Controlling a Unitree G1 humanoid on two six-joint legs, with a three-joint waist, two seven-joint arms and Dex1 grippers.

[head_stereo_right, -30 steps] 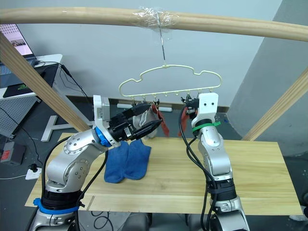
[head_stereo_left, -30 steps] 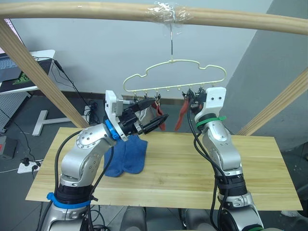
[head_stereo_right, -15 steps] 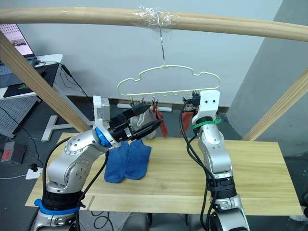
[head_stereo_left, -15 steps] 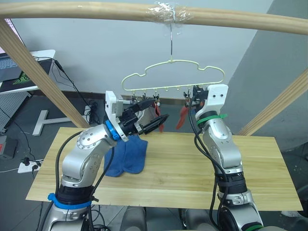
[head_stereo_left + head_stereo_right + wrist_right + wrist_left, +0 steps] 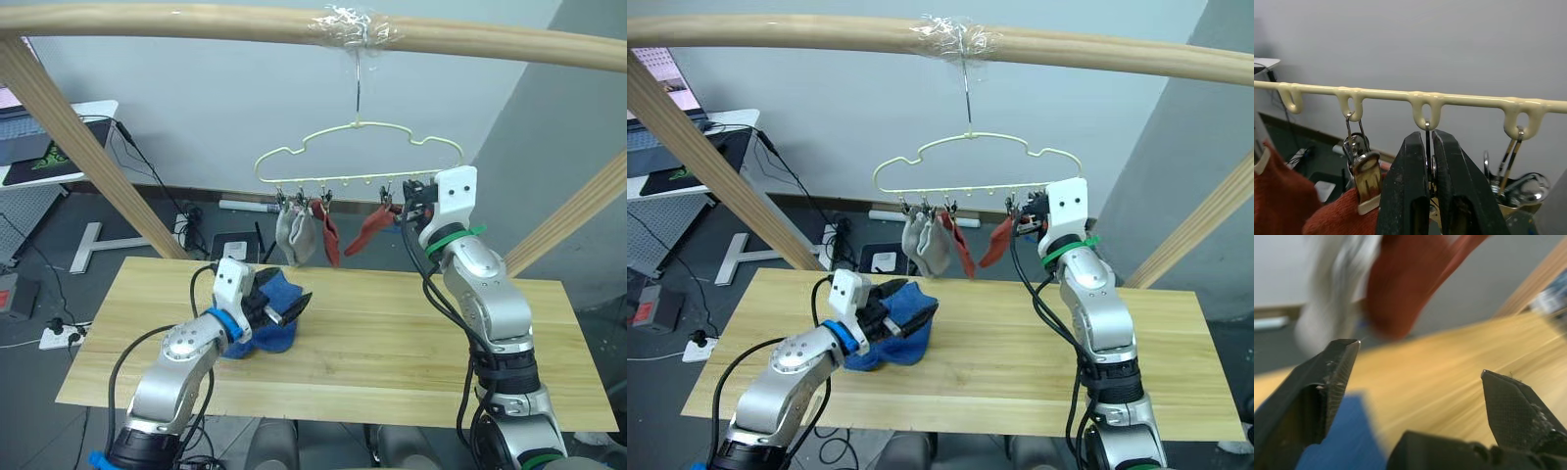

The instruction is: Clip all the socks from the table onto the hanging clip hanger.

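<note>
Four socks [image 5: 304, 235] clipped (two grey, two rust-red), blue ones [image 5: 272, 315] tabled

Clip hanger [image 5: 359, 172]: hangs from wooden pole [image 5: 196, 20].
Hanging socks: two grey [image 5: 295, 236], two red [image 5: 327, 231].
Left gripper [image 5: 285, 308]: fingers apart, above blue socks [image 5: 268, 323].
Table [image 5: 392, 343]: under the blue socks.

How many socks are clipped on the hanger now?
4: two grey at the left clips, a red beside them, another red near the right gripper. Blue socks remain on the table.
</note>
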